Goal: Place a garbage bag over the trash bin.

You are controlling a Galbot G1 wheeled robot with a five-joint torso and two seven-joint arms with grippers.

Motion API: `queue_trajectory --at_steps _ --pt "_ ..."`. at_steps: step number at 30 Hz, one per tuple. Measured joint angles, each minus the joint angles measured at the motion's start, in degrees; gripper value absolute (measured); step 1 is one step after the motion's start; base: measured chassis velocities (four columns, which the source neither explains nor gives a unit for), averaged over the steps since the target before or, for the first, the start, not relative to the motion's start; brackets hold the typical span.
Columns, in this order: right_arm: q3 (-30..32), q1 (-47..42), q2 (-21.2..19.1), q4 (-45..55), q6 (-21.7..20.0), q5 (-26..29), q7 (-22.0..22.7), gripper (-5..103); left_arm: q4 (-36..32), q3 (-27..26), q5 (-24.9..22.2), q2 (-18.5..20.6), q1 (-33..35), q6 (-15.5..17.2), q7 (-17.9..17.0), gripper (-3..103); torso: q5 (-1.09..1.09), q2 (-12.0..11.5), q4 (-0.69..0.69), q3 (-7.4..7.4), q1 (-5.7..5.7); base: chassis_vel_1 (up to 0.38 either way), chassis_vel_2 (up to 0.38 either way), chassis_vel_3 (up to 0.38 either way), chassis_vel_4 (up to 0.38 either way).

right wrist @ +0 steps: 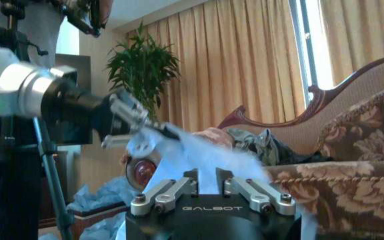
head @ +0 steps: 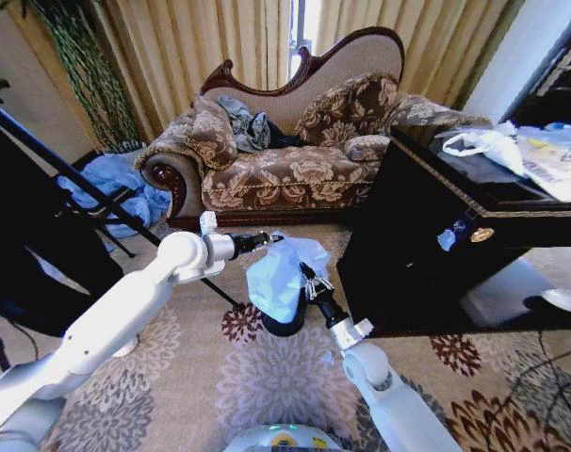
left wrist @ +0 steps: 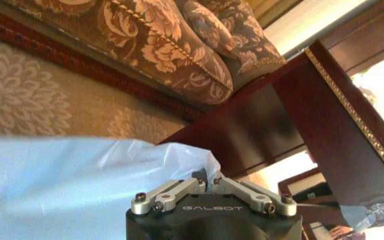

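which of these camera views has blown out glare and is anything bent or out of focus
Head view: window gap above the sofa blown out, edges bent by the wide lens. Left wrist view: glare beside the cabinet; garbage bag soft. Right wrist view: bright window strip, left pincer slightly blurred.

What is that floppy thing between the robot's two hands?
The garbage bag, seen from the head camera, stretches between the left gripper and right gripper, draped over the trash bin.

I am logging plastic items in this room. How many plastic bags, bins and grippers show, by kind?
Pale blue garbage bag, held by the left gripper: 1
White plastic bag on the dark cabinet: 1
Black trash bin under the held bag: 1
Grippers: 2, left gripper and right gripper
Total: 5
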Motion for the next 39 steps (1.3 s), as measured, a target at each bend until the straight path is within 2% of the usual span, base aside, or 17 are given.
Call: queue_trajectory --at_steps 2,5,7,8,10,11,13,15,16,28,34,36,39 --pt "0.4 0.2 -0.8 0.7 -0.5 0.6 0.1 19 -0.1 0.0 0.2 0.0 0.2 0.0 0.0 0 -0.01 0.0 0.0 0.0 0.0 0.0 0.0 0.0 0.0" --pt "0.5 1.1 -1.2 1.0 -0.7 1.0 0.2 37 -0.4 0.1 0.3 -0.4 0.4 -0.1 0.0 0 -0.01 0.0 0.02 0.0 0.0 0.0 0.0 0.0 0.0" --pt "0.4 1.0 -1.0 1.0 -0.7 1.0 0.2 37 -0.5 0.1 0.3 -0.4 0.3 -0.1 0.0 0 -0.01 0.0 0.02 0.0 0.0 0.0 0.0 0.0 0.0" --pt "0.2 0.3 -0.5 1.0 -0.5 0.8 0.2 27 -0.6 0.3 0.3 -0.5 0.2 -0.2 -0.1 0 0.0 0.0 0.02 0.0 0.01 0.0 0.0 0.0 0.0" --pt "0.1 -1.4 0.4 1.3 0.2 -0.2 0.1 16 -0.6 0.6 0.3 -0.5 0.2 -0.3 -0.3 0 0.0 0.0 0.01 0.0 0.01 0.0 0.0 0.0 0.0" --pt "0.1 -1.4 0.4 1.3 0.2 -0.2 0.1 16 -0.6 0.6 0.3 -0.5 0.2 -0.3 -0.3 0 0.0 0.0 0.01 0.0 0.01 0.0 0.0 0.0 0.0" --pt "0.7 -3.9 1.1 2.4 0.9 -0.7 0.1 5 -0.4 1.0 0.4 -0.6 0.2 -0.4 -0.6 0 0.0 0.0 0.01 0.0 0.01 0.0 0.0 0.0 0.0" --pt "1.1 -4.7 1.1 3.0 1.1 -0.7 0.1 5 -0.3 1.2 0.4 -0.8 0.2 -0.5 -0.9 0 -0.01 0.0 0.01 0.0 0.01 0.0 0.0 0.0 0.0" --pt "1.6 -5.7 1.1 3.6 1.3 -0.7 0.1 2 0.0 1.3 0.6 -1.0 0.2 -0.8 -1.2 0 -0.02 0.0 0.0 0.0 0.01 0.0 0.0 0.0 0.0" --pt "1.2 -9.7 2.6 5.7 3.2 -1.1 -1.9 0 3.2 3.6 1.5 -4.2 -3.6 -3.7 -2.7 0 -0.01 0.0 0.0 0.0 0.01 0.0 0.0 0.0 0.0" --pt "-0.2 -7.1 4.7 2.3 3.7 -2.1 -2.5 0 4.0 4.4 1.0 -4.6 -4.7 -3.4 -2.5 0 -0.01 0.0 0.0 0.0 0.01 0.0 0.0 0.0 0.0" --pt "0.9 -3.8 6.6 -1.2 3.8 -2.0 -3.8 0 4.0 4.7 0.8 -4.5 -4.8 -2.4 -2.4 0 -0.01 0.0 0.01 0.0 0.01 0.0 0.0 0.0 0.0" --pt "1.7 -1.3 7.3 -3.3 3.8 -1.4 -3.9 0 3.4 4.8 0.3 -4.2 -4.8 -1.7 -2.2 0 0.0 0.0 0.02 0.0 0.01 0.0 0.0 0.0 0.0"
